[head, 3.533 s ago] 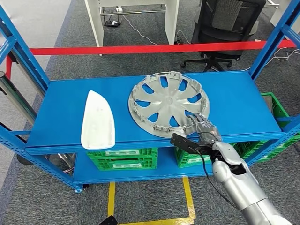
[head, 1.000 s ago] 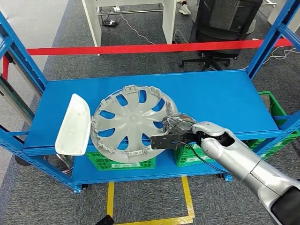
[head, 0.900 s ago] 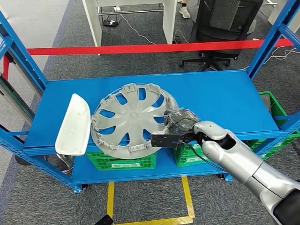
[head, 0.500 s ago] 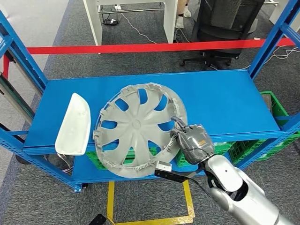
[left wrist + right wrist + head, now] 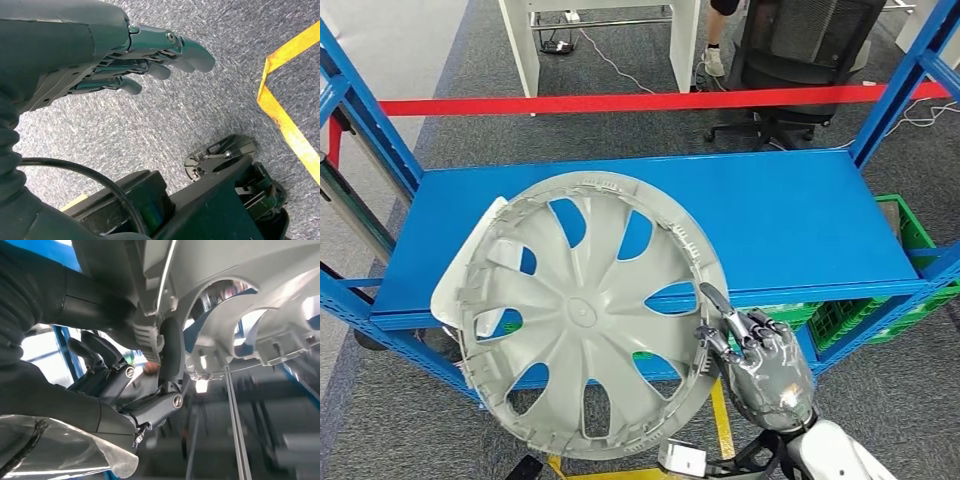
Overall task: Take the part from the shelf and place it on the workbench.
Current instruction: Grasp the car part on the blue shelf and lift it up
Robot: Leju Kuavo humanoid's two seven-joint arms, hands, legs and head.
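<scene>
The right hand [image 5: 761, 365] lifted the round silver plastic hubcap [image 5: 588, 315] off the blue metal shelf [image 5: 788, 215], drawing it near and left; it nudged the white curved panel [image 5: 444, 300] leftward.

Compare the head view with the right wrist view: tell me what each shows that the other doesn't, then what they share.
Head view alone: the whole face of the grey hubcap, lifted off the blue shelf, a white part partly hidden behind it, red tape, green crates and an office chair.

Right wrist view alone: the hubcap's underside with its clips, and a finger hooked up around its rim.

Both: the right hand gripping the hubcap's rim.
</scene>
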